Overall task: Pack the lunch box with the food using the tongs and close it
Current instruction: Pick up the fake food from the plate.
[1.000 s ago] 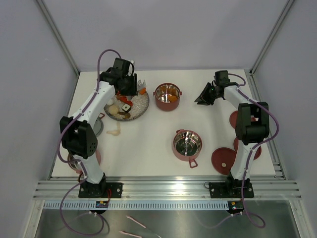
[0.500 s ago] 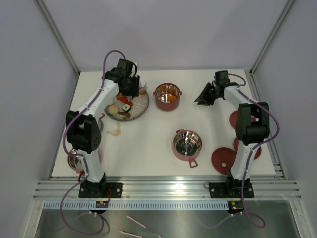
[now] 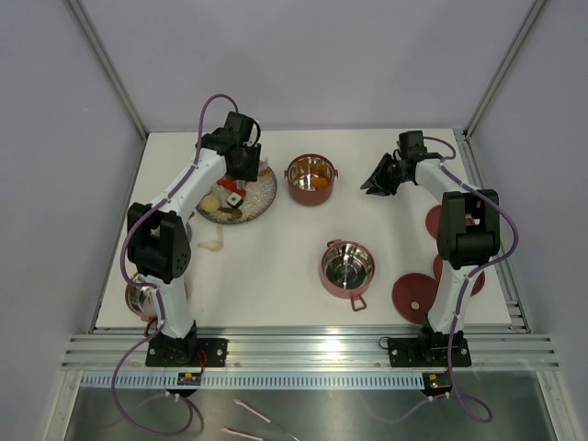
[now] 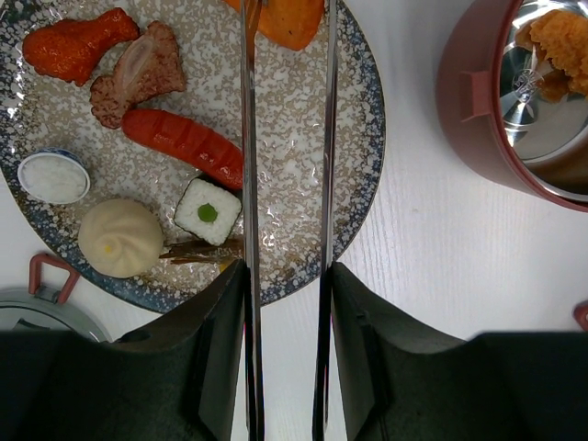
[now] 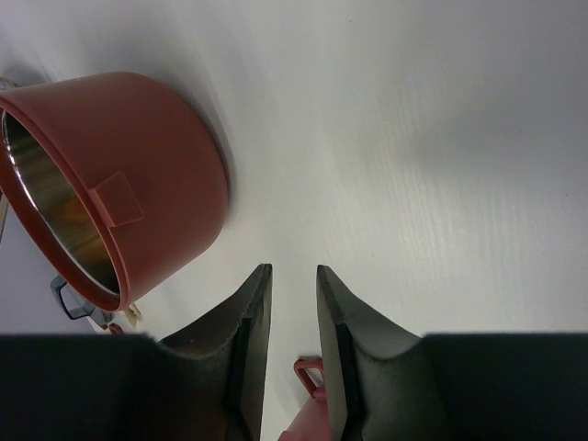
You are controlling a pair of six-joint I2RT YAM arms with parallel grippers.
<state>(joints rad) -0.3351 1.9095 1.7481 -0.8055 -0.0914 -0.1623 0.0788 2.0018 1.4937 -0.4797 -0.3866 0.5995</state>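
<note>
My left gripper [image 3: 244, 165] [image 4: 287, 268] hovers over the speckled plate [image 4: 358, 156] and is shut on the tongs [image 4: 248, 138]. Their two thin silver arms run forward between my fingers, and the tips reach an orange piece [image 4: 292, 18] at the plate's far edge. More food lies on the plate: a red sausage [image 4: 184, 147], a brown meat piece [image 4: 138, 73], a rice roll [image 4: 209, 211] and a pale bun [image 4: 119, 239]. A red lunch box tier [image 3: 312, 177] [image 4: 478, 119] to the right holds orange fried food [image 4: 560, 37]. My right gripper [image 3: 375, 181] [image 5: 292, 271] stands open and empty beside that tier [image 5: 119, 184].
An empty tier [image 3: 347, 266] stands at mid-table, and a third tier [image 3: 140, 296] sits by the left arm's base. Red lids [image 3: 413, 296] [image 3: 439, 220] lie at the right. A pale food piece [image 3: 213, 241] lies on the table below the plate.
The left arm has swung a little to the right, carrying the tongs across the plate toward its far right edge. The right arm has not moved.
</note>
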